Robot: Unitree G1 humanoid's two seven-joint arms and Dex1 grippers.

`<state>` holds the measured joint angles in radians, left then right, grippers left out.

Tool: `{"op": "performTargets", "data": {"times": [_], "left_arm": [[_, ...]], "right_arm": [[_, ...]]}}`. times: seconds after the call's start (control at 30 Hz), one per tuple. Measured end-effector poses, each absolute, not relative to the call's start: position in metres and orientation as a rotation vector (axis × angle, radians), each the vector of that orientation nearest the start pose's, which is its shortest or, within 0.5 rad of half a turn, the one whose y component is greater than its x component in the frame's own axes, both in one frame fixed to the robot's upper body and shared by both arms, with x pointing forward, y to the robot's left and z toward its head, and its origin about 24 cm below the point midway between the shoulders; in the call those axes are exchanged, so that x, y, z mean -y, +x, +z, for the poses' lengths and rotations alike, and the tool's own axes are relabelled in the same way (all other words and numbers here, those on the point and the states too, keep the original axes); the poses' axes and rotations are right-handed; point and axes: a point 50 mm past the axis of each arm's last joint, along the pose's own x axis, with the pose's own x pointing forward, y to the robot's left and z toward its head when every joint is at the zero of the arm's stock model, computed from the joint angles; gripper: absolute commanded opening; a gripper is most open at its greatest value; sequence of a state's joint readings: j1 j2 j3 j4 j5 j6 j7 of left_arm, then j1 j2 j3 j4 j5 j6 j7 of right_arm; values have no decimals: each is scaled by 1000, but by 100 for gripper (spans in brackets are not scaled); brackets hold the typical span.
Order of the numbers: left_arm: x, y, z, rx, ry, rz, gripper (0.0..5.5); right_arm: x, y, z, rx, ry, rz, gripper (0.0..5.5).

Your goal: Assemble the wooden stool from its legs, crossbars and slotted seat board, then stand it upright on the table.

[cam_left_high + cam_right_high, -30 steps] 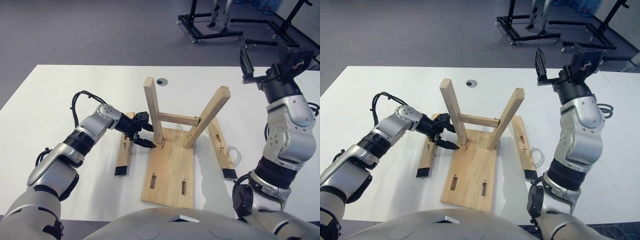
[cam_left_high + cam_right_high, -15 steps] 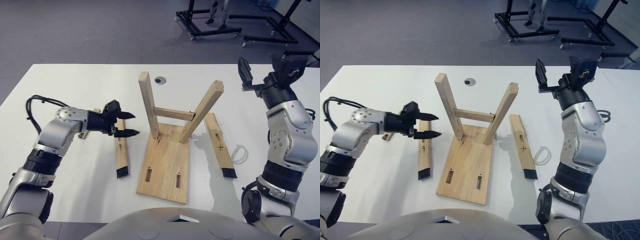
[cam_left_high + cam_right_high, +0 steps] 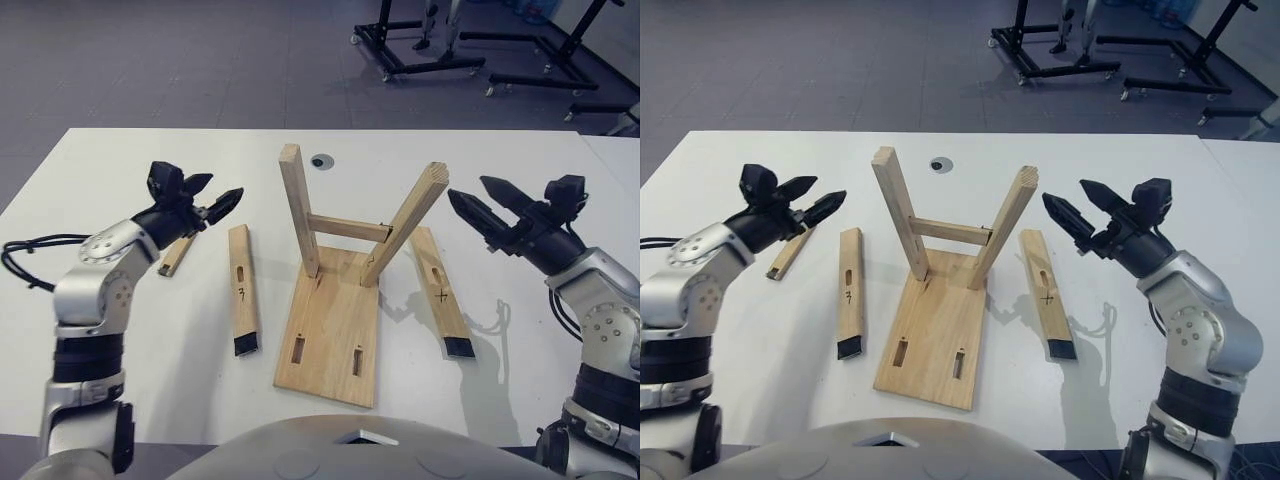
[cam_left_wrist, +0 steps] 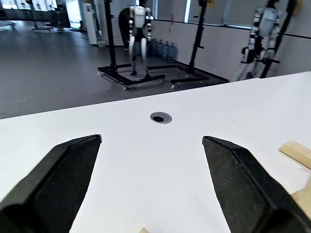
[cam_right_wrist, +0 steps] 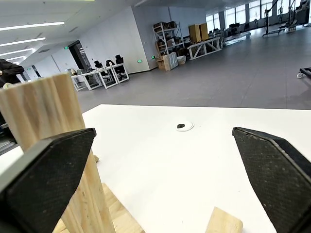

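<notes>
While the left end effector (image 3: 222,188) and right end effector (image 3: 467,189) hang open and empty, the seat board (image 3: 330,345) lies on the table (image 3: 170,370), two legs slotted. Risk: a bump while fitting the loose legs (image 3: 241,285) could topple the leaning leg (image 3: 410,228).

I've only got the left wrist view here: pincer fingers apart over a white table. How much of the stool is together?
Observer: An upright leg and a leaning leg stand at the far end of the seat board, joined by one crossbar.
Operator: The other legs?
Observer: A left-hand leg and a right-hand leg lie flat on the table, either side of the board.
Operator: Right pincer holding anything?
Observer: No; the right pincer is open and empty, in the air to the right of the leaning leg.
</notes>
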<state>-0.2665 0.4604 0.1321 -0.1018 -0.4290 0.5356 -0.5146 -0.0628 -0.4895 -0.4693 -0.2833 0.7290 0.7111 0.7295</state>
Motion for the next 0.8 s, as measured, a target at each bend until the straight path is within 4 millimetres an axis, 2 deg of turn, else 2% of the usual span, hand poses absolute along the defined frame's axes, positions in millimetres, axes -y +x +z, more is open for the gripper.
{"op": "performTargets", "data": {"times": [0.1,0.27,0.4,0.53,0.8], "left_arm": [[-199,301,118,-115,-10,-463,382],[-186,309,125,-65,-56,-402,382],[-169,310,140,-23,-83,-445,382],[-149,311,136,-48,-97,-502,382],[-134,309,142,-46,-82,-542,382]], "right_arm": [[254,236,135,-63,278,610,517],[249,240,141,-50,278,657,517],[246,243,140,-52,282,674,517],[244,242,142,-41,301,694,517],[235,242,140,-76,323,766,517]]}}
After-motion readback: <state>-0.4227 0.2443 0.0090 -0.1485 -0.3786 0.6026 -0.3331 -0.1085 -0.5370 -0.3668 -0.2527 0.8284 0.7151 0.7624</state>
